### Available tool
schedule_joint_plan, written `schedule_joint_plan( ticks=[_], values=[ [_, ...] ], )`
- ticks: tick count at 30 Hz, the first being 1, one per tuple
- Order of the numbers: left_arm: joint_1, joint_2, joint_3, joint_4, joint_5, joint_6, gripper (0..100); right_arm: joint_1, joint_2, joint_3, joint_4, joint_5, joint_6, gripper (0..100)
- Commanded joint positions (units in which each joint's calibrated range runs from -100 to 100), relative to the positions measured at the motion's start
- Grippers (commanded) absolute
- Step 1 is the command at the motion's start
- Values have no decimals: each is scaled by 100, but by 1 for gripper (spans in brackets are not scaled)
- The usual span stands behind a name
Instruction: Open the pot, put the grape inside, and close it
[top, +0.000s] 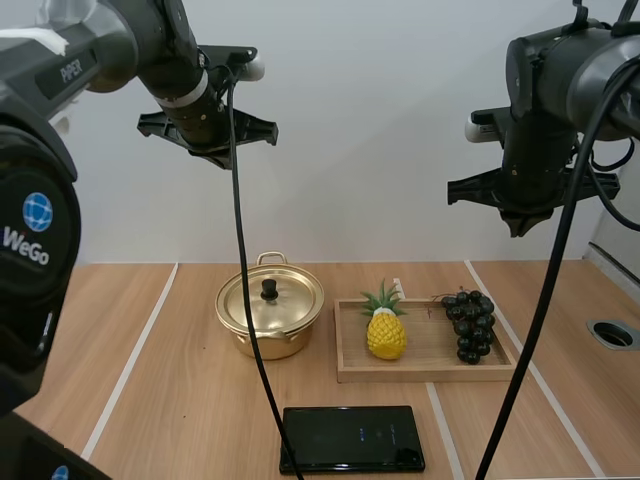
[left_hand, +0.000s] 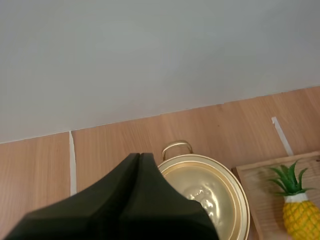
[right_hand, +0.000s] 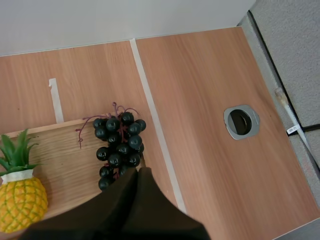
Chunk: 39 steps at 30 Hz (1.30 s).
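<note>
A gold pot (top: 270, 318) stands on the table with its lid on; the lid carries a black knob (top: 269, 289). A bunch of dark grapes (top: 470, 324) lies at the right end of a wooden tray (top: 430, 368). My left gripper (top: 218, 157) hangs shut high above the pot, empty. In the left wrist view its fingers (left_hand: 140, 156) lie together over the pot (left_hand: 210, 192). My right gripper (top: 521, 228) hangs shut high above the grapes. In the right wrist view it (right_hand: 138, 171) forms one wedge just over the grapes (right_hand: 120, 144).
A toy pineapple (top: 385, 328) lies on the left part of the tray, beside the pot. A black phone (top: 352, 438) lies flat near the front edge. A round metal cable hole (right_hand: 242, 121) sits in the table at the far right.
</note>
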Motion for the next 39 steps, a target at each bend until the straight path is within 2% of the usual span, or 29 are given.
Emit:
schedule_joint_plan(
  ticks=[1,8,10,11,12,13,15,16,21,35,39],
  values=[
    [-13,102,-42,-378,544,529,0,-18,-44,11,-52,5,-25,0],
    [-13,129,-42,-433,721,511,1,-18,-44,11,-14,5,-1,0],
    [-13,129,-42,-422,737,369,12,-18,-44,11,-4,5,-1,4],
    [-13,129,-42,-422,737,332,23,-18,-44,11,-4,5,-1,17],
    [-13,129,-42,-422,753,318,38,-18,-44,11,-4,5,-1,33],
    [-13,129,-42,-422,753,304,57,-18,-44,11,-16,5,-1,48],
    [-13,129,-42,-422,753,304,100,-18,-44,11,-41,-32,-133,88],
    [-13,129,-42,-422,753,314,100,-18,-44,11,-41,-140,-242,100],
    [-13,129,-42,-419,838,640,100,-18,-44,11,-42,-98,-338,100],
    [-13,129,-42,-456,746,871,100,-18,-44,11,-42,5,-302,100],
    [-13,129,-42,-555,823,1288,100,-18,-44,11,-42,5,-292,100]
  ],
)
